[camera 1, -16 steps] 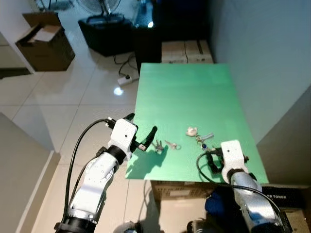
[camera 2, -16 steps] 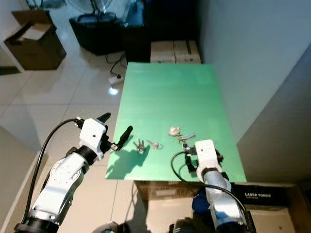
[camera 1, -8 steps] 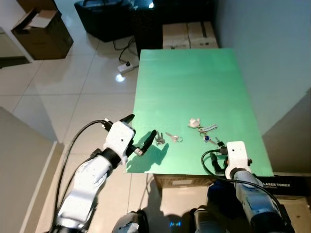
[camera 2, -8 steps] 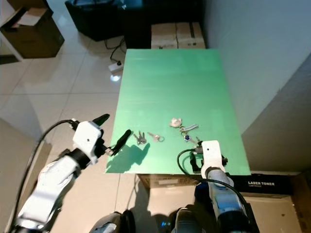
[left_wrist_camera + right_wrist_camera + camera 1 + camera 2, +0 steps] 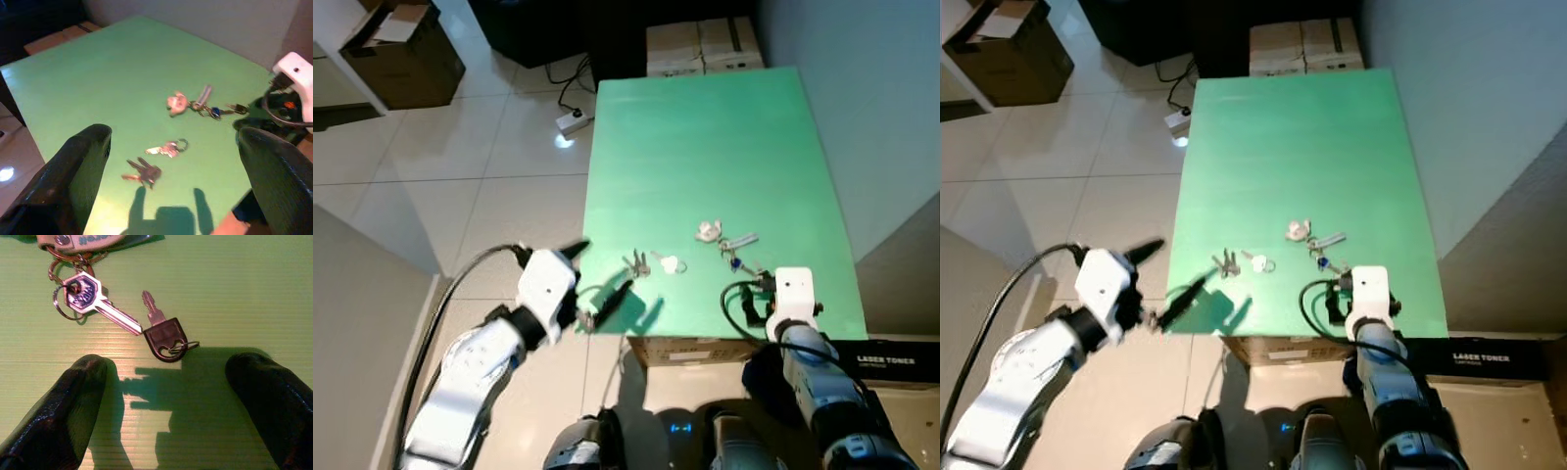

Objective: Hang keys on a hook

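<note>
Separate sets of keys lie on the green table (image 5: 705, 137). On the left are dark keys (image 5: 639, 262) and a silver key on its own ring (image 5: 668, 263). On the right are a bunch with a pale charm (image 5: 708, 231), a tag (image 5: 741, 239) and a blue-headed key (image 5: 85, 291), and a loose black-headed key (image 5: 166, 338). My left gripper (image 5: 597, 279) is open at the table's near left corner, short of the dark keys (image 5: 144, 172). My right gripper (image 5: 168, 366) is open low over the table, and the black-headed key lies just ahead of its fingers (image 5: 73, 396). Its white wrist (image 5: 792, 292) is at the near right edge.
A grey wall (image 5: 886, 108) runs along the table's right side. Cardboard boxes (image 5: 705, 44) stand past the far end, and a brown box (image 5: 401, 59) and a power strip (image 5: 573, 121) are on the tiled floor to the left. A toner box (image 5: 896, 360) sits low on the right.
The whole view has shifted, so the camera moved. Against the keys, my left gripper has drawn back toward the table's near edge. The right gripper stays by the black-headed key.
</note>
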Available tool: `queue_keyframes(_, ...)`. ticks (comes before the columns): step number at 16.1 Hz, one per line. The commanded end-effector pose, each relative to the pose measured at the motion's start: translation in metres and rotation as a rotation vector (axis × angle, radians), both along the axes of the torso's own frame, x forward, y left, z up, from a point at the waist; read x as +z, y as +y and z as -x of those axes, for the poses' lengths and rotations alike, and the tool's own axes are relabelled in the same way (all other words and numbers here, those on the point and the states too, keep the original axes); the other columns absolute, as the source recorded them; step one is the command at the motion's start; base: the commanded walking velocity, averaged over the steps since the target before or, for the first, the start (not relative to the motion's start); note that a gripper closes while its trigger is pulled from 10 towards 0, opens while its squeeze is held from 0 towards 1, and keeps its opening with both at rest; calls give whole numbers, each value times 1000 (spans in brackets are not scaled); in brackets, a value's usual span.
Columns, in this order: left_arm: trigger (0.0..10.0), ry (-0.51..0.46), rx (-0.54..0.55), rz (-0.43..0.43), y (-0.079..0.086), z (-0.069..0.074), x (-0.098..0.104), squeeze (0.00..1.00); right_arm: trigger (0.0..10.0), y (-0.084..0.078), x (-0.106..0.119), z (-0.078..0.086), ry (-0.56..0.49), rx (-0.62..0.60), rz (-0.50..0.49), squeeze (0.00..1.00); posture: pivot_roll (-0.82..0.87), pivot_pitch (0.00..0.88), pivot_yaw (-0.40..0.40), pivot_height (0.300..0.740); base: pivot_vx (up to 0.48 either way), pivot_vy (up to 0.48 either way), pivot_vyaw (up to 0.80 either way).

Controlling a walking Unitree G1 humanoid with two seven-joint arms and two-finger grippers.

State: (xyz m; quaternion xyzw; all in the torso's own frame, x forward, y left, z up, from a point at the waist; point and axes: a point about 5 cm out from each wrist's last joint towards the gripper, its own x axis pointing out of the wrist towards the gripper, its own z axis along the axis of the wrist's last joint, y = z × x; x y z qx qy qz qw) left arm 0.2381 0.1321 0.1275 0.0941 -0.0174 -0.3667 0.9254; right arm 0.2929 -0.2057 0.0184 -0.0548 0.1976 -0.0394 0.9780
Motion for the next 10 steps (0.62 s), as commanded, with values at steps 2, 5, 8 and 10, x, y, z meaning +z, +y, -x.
queue_keyframes(2, 10000, 11, -16, -8, 0, 1, 2, 0, 10000, 4, -9, 5, 26, -16, -39, 333, 21, 261, 165, 740, 0, 0, 0)
queue_keyframes(5, 10000, 17, -17, -7, 1, 0, 3, 0, 10000, 3, -5, 1, -4, -24, -38, 0, 16, 255, 160, 740, 0, 0, 0)
queue_keyframes(8, 10000, 18, -14, -6, 1, 0, 4, 0, 10000, 8, 3, -2, -61, -24, -23, 0, 11, 248, 152, 740, 0, 0, 0)
queue_keyframes(10, 10000, 18, -13, -3, 0, 1, 3, 0, 10000, 9, 9, -4, -107, -31, -29, 0, 8, 244, 151, 740, 0, 0, 0)
